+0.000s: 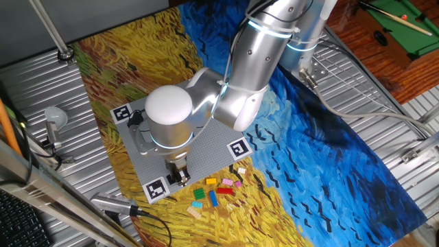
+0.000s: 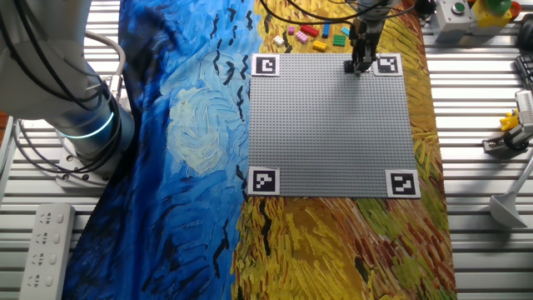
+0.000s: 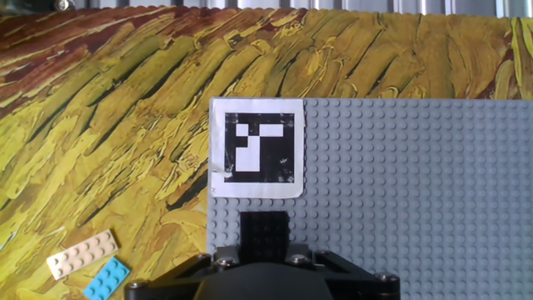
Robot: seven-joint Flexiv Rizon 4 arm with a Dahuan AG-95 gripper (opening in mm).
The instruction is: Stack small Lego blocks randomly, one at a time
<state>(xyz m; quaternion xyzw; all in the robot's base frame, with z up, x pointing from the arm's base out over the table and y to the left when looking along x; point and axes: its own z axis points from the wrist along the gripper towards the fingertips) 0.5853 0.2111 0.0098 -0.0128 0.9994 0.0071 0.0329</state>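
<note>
In the hand view a flat black Lego block (image 3: 265, 233) stands between my jaws, low over the grey baseplate (image 3: 416, 183) just below a marker tag (image 3: 256, 147). My gripper (image 1: 180, 175) hangs at the plate's near corner and looks shut on that block; in the other fixed view the gripper (image 2: 360, 65) sits next to the top right tag. Loose small Lego blocks lie on the cloth beside the plate: yellow (image 1: 210, 182), red (image 1: 225, 190), blue (image 1: 213, 199), green (image 1: 197, 204). A tan brick (image 3: 82, 253) and a light blue brick (image 3: 107, 278) show at the hand view's lower left.
The baseplate (image 2: 333, 125) carries a marker tag at each corner and rests on a painted cloth (image 2: 183, 142). The arm's base (image 2: 83, 125) stands at the left. A microphone-like stand (image 1: 55, 120) and cables sit at the table's left edge.
</note>
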